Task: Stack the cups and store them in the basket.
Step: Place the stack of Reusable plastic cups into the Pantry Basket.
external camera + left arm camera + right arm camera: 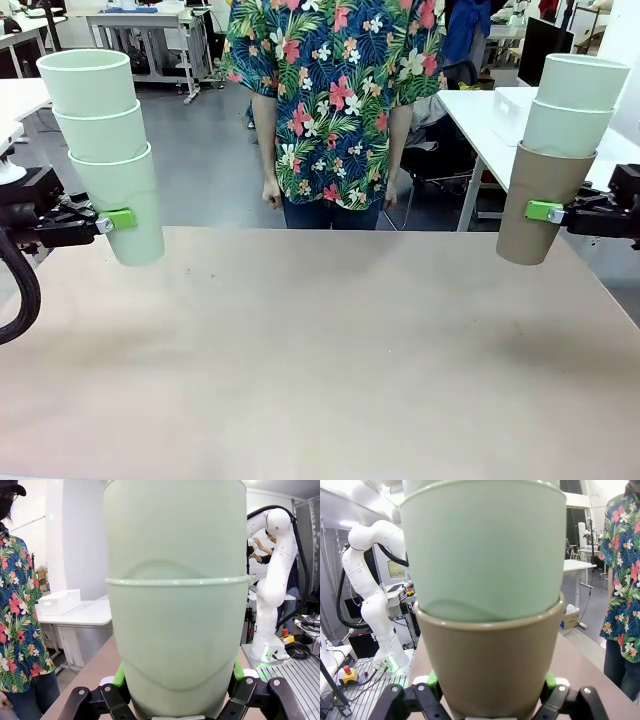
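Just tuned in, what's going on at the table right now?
Each arm holds a stack of three cups, apparently lifted off the table. The left gripper is clamped on the bottom cup of an all-mint stack. The right gripper is clamped on the tan cup, with two mint cups nested in it. The stacks are far apart, at opposite sides. The person stands at the far side, hands down, touching nothing.

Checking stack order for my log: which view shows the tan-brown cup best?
The front view: the tan-brown cup shows whole, rim to base, with two mint cups nested in it. The right wrist view shows its rim and upper wall close up, with the base cut off.
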Tool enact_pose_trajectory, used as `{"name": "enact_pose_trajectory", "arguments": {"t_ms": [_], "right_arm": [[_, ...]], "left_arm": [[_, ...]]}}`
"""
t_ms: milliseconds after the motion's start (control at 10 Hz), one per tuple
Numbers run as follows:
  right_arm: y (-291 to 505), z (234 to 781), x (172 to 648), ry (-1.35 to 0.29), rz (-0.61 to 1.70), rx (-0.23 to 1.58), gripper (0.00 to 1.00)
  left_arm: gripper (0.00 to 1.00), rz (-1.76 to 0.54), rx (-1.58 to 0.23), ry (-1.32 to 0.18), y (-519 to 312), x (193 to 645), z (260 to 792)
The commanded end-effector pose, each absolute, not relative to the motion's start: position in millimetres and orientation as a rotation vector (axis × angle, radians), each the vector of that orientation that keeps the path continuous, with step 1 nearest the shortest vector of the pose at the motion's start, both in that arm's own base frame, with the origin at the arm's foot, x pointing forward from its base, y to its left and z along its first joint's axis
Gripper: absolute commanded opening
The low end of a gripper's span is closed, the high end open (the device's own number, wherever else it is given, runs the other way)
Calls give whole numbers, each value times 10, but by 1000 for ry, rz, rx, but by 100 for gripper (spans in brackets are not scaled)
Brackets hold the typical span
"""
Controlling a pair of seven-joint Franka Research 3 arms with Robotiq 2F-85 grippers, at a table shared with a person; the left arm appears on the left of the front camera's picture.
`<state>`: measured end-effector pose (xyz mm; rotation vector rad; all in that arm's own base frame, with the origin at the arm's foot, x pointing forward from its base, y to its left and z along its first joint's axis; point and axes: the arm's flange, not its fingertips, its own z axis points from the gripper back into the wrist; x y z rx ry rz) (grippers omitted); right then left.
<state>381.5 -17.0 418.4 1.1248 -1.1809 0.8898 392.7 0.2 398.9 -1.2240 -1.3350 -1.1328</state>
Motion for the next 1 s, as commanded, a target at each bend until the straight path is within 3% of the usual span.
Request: {"name": "enact_pose_trajectory", "arguments": {"t_ms": [0,900], "right_arm": [[-169,4205,3810,-1183,897,1122,86],[-169,4205,3810,-1183,897,1122,86]], "left_arm": [[86,-1140,-1221,-1347,-6,3913,4027],[86,-1140,-1221,-1347,-6,3913,4027]]}}
